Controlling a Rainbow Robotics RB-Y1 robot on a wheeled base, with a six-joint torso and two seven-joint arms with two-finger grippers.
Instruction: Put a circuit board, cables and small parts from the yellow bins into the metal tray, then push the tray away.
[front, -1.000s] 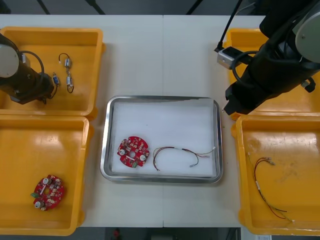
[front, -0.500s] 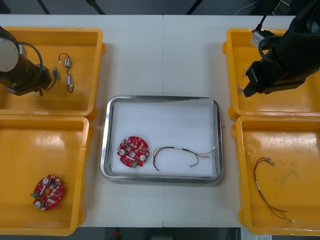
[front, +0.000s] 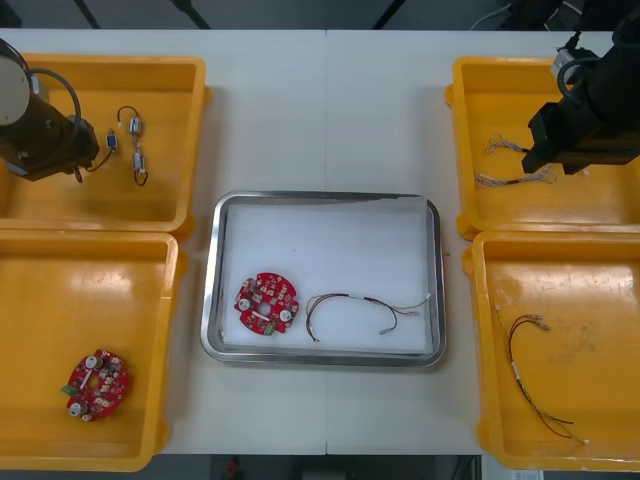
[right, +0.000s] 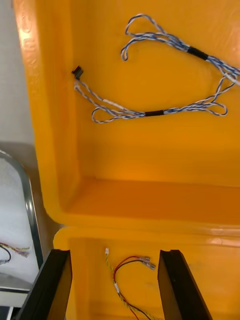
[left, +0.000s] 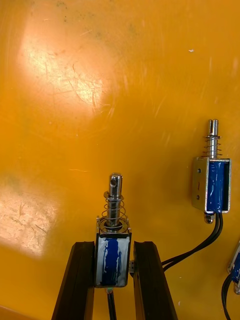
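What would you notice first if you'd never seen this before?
The bright yellow bins at both sides, and the metal tray between them holding a round red circuit board and a thin cable. Then the left gripper, in the far left bin, shut on a small metal part, while the right gripper hangs open by the blue and white cables.

1. Left arm (front: 38, 135): at the far left of the front view, wrist angled downward.
2. Left tool (left: 114, 250): both black fingers (left: 80, 280) clamp a small metal part (left: 113, 240), which holds them apart by its width.
3. Right arm (front: 590, 115): at the far right of the front view, bent downward.
4. Right tool (right: 115, 257): black fingers (right: 55, 285) spread wide, with nothing gripped between them.
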